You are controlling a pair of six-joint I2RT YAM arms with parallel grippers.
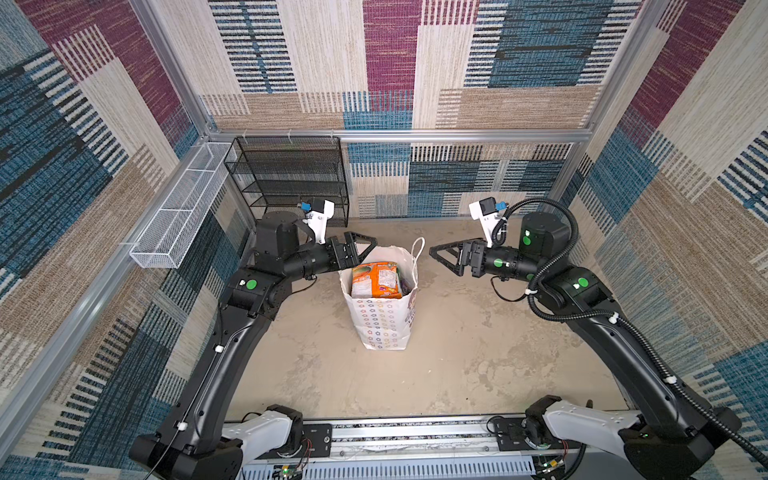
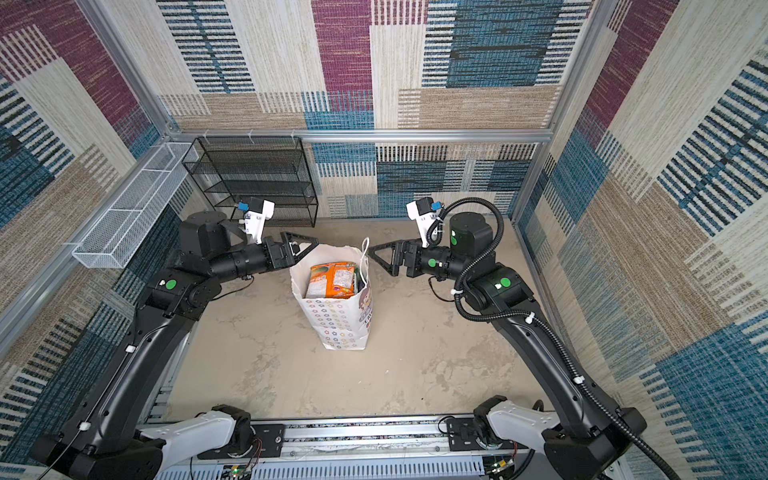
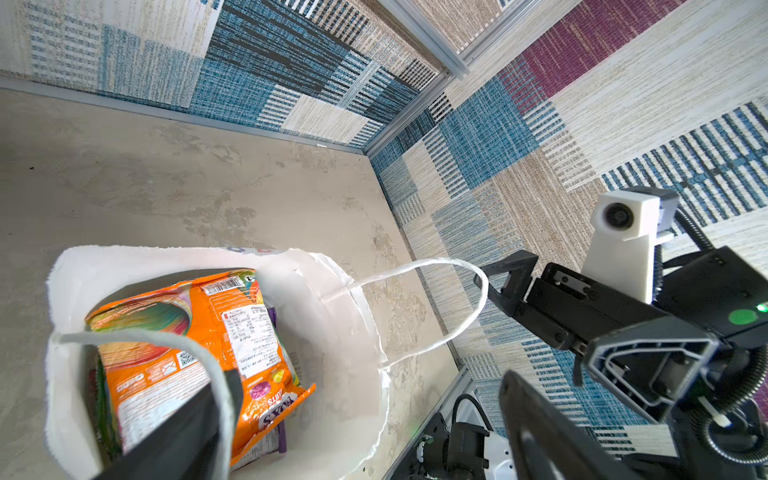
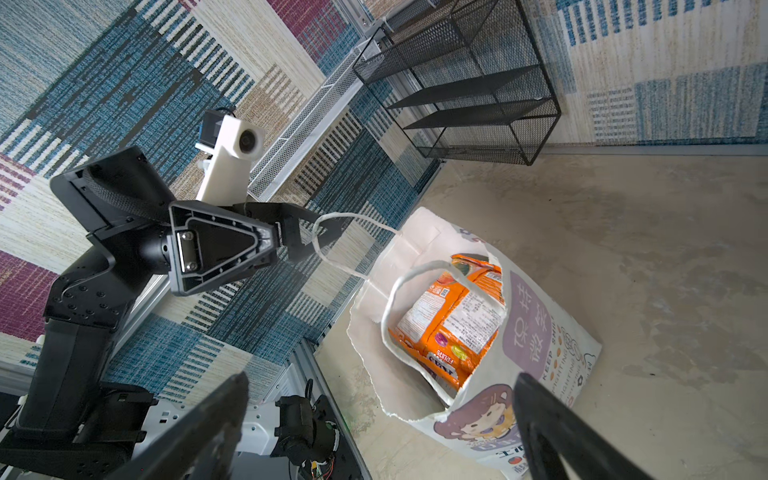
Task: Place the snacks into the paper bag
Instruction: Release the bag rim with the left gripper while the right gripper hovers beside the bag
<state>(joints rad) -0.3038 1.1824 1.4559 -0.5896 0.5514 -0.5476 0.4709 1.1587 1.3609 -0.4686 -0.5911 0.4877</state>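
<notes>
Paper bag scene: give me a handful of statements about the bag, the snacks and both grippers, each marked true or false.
1. The paper bag stands upright on the table. True.
2. The snacks lie loose on the table beside the bag. False: all those visible are inside the bag.
3. An orange packet is uppermost in the bag. True.
4. The left gripper grips a packet. False: its jaws are open, with no packet between them.
5. The right gripper is shut. False: its jaws stand open beside the bag.
</notes>
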